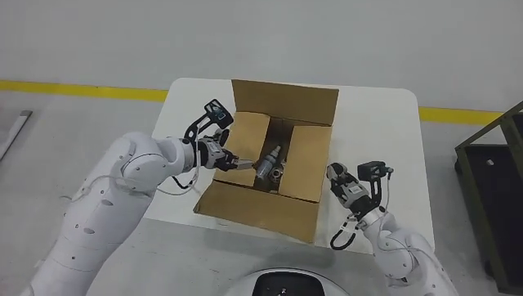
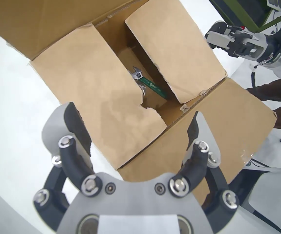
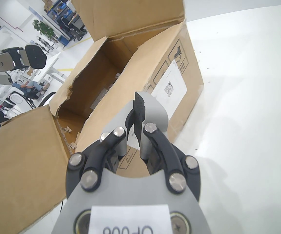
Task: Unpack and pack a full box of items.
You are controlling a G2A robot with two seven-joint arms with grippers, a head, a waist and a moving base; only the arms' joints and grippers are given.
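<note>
An open cardboard box [image 1: 286, 101] stands in the middle of the white table [image 1: 380, 128], its front and back flaps folded outward and its side flaps lying inward. Inside lies a green-handled wrench [image 2: 148, 83], and a grey metal tool [image 1: 270, 166] shows down in the opening. My left gripper [image 2: 133, 118] hovers open and empty over the box's edge on the left side [image 1: 237, 163]. My right gripper [image 3: 139, 104] is shut on nothing, close beside the labelled outer wall of the box [image 3: 179, 74], at the box's right side [image 1: 337, 178]. It also appears beyond the box [image 2: 218, 40].
A green metal rack [image 1: 490, 181] stands off the table's right end. Bare tabletop lies to the right of the box and along its left side. Yellow floor lines [image 1: 82, 91] run behind the table.
</note>
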